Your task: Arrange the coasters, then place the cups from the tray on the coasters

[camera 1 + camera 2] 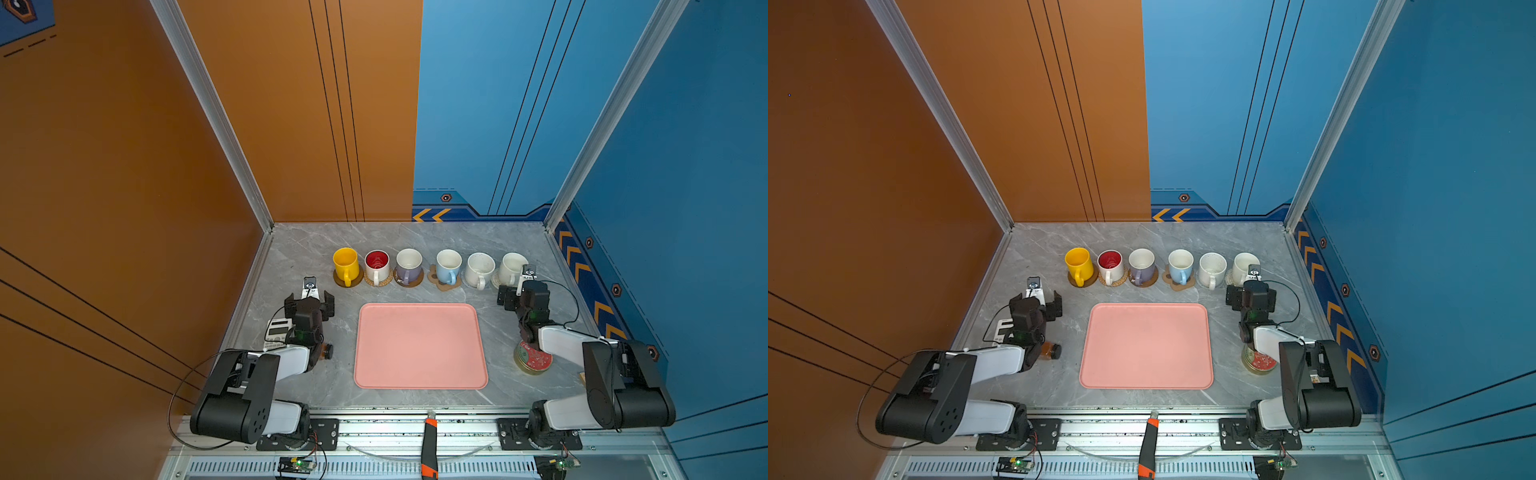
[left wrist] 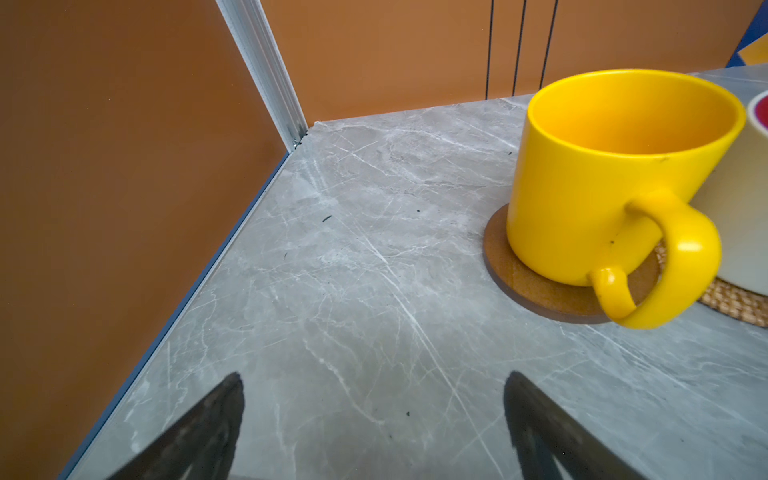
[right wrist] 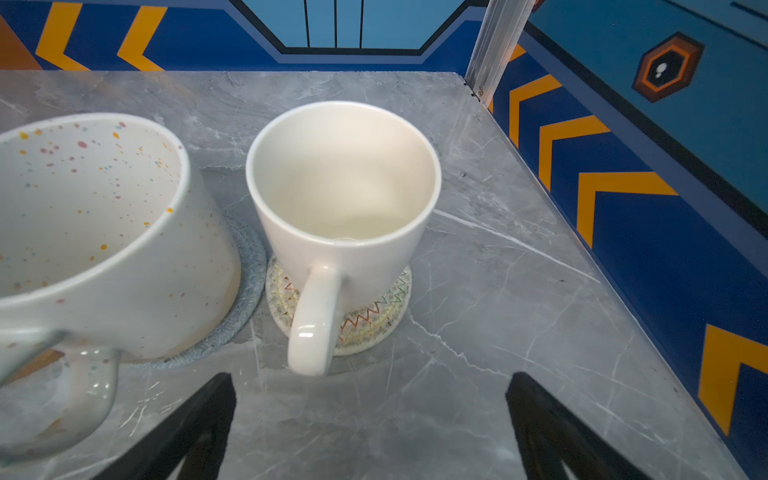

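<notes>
Six cups stand in a row at the back, each on a coaster: yellow (image 1: 345, 262), white with red inside (image 1: 377, 266), lilac (image 1: 409, 266), light blue (image 1: 448, 266), speckled (image 1: 480, 269), cream (image 1: 512, 266). The pink tray (image 1: 419, 347) lies bare in the middle. My left gripper (image 1: 309, 299) (image 2: 374, 378) is open, near the yellow cup (image 2: 602, 178) on its brown disc coaster (image 2: 523, 282). My right gripper (image 1: 521, 291) (image 3: 370, 376) is open just before the cream cup (image 3: 345, 199) on a cream woven coaster (image 3: 374, 320). Nothing sits between either pair of jaws.
A red-and-gold tin (image 1: 534, 359) sits under my right forearm. A calculator (image 1: 277, 330) and a small brown jar (image 1: 326, 351) lie by my left arm. An orange-black knife (image 1: 430, 449) rests on the front rail. Walls close three sides.
</notes>
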{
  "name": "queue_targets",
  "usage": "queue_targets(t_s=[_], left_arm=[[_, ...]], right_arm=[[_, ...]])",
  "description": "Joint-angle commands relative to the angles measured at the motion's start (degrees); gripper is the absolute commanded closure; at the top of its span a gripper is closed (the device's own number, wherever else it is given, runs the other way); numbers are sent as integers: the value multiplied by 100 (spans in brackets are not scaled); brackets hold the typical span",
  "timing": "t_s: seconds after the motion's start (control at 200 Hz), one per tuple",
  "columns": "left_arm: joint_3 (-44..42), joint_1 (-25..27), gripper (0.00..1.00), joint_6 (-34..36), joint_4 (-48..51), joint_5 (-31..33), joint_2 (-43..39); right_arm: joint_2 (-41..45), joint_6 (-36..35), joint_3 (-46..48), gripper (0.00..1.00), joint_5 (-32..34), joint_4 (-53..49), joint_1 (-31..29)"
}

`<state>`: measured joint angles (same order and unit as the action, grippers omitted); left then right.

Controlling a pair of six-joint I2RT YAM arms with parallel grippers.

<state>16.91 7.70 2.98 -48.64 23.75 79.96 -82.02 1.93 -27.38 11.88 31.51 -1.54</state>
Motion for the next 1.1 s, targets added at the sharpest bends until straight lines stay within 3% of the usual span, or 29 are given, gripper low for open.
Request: queue_targets(t_s=[0.0,0.17,0.34,0.43,0.566,1.091], left_arm=[[-44,-83,2,-40,-977,-318,316],[-23,-81,2,33,-1174,-559,626],[23,-129,2,178,-1521,-967,1061],[100,-169,2,126,-1175,-1046,960],[352,-228,2,-170,-785,-412,1011],[389,-357,2,-306,-673,-494,984]], right_arm=[[153,241,284,0,-445,687,116],[-352,303,860,0,-818,2326,189],[-667,291,771,0,-932,2412,191],[-665,294,704,0,-866,2270,189],[-649,223,615,0,-663,2081,99],[-657,201,611,0,-578,2074,49]])
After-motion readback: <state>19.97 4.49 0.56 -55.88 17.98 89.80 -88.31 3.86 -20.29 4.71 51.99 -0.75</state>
